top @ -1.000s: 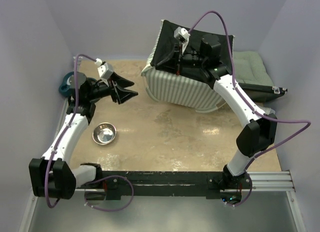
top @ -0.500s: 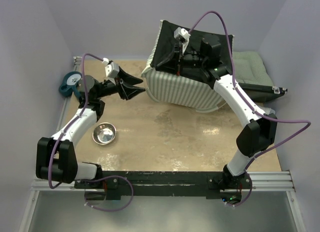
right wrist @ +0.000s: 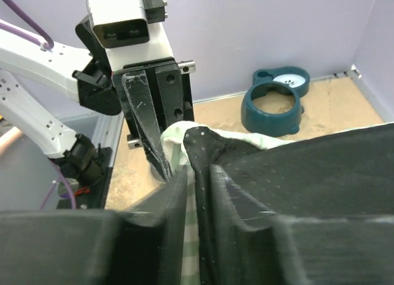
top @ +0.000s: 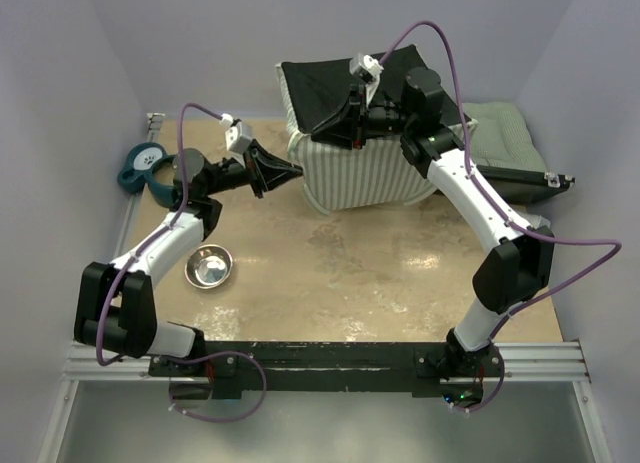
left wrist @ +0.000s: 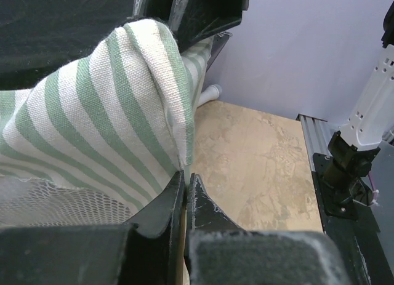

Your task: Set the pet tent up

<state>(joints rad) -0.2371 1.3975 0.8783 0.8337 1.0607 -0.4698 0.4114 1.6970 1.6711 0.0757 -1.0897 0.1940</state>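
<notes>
Since a sec ago the tent (top: 360,168) has swung up off its slant. It now sits at the back of the table (top: 330,253), mid-right, black panel up, striped wall facing the near edge. Long axis runs approx. left-right along the back wall. Means it's stretched btwn two holds, ready to open out. My left gripper (top: 296,170) came in & pinched shut on the striped left corner. Right gripper (top: 328,133) is narrow on the black edge, prob. gripping; view's tight.

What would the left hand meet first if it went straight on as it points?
The pet tent: the left hand pinches its striped corner; the right hand seems to lie just beyond.
</notes>
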